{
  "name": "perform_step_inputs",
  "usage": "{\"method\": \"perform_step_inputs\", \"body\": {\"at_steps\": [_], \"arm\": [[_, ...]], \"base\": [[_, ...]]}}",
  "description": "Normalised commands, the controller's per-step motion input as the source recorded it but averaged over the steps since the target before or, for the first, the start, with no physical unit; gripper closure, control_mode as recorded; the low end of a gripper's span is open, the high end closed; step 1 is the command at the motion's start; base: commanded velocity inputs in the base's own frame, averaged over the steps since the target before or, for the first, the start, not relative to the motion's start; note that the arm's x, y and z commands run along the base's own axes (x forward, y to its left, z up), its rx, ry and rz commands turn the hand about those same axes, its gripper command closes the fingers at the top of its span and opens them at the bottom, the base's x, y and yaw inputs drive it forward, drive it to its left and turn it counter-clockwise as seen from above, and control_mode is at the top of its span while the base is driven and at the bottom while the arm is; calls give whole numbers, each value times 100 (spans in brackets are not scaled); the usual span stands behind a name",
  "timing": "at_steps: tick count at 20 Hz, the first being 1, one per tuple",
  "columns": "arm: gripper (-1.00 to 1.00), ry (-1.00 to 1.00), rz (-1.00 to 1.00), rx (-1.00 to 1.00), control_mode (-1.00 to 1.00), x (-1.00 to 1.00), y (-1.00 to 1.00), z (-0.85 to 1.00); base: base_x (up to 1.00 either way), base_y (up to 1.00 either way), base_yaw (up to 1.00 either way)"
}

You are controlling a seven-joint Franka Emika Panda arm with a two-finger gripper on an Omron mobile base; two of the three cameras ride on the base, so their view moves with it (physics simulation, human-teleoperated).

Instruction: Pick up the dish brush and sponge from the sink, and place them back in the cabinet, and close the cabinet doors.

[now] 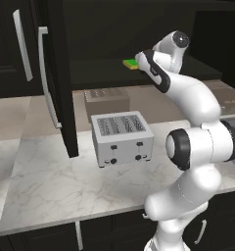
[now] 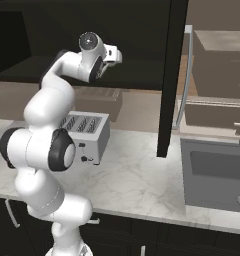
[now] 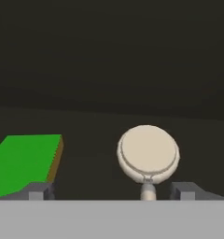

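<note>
End effector (image 3: 111,190) spread wide, nothing pinched; dish brush (image 3: 148,154) lies on cabinet shelf (image 3: 95,126) between its fingers, head away, handle toward it; sponge (image 3: 25,161) just beside.

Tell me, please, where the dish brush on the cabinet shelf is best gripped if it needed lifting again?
Probably by the thin handle, coming from the open cabinet front as the gripper does now. The brush's round head looks too wide and smooth to pinch, while the handle points back between the open fingers. The sponge lies apart, to one side.
</note>
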Motion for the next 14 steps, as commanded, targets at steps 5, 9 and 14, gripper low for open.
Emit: {"method": "perform_step_inputs", "body": {"at_steps": [5,9,14], "arm": [[-100,-13,0,0,-100,-30,0,0],[-100,-14,0,0,-100,-32,0,0],[-100,-10,0,0,-100,-51,0,1]], "base": [[0,0,0],[0,0,0],[0,0,0]]}}
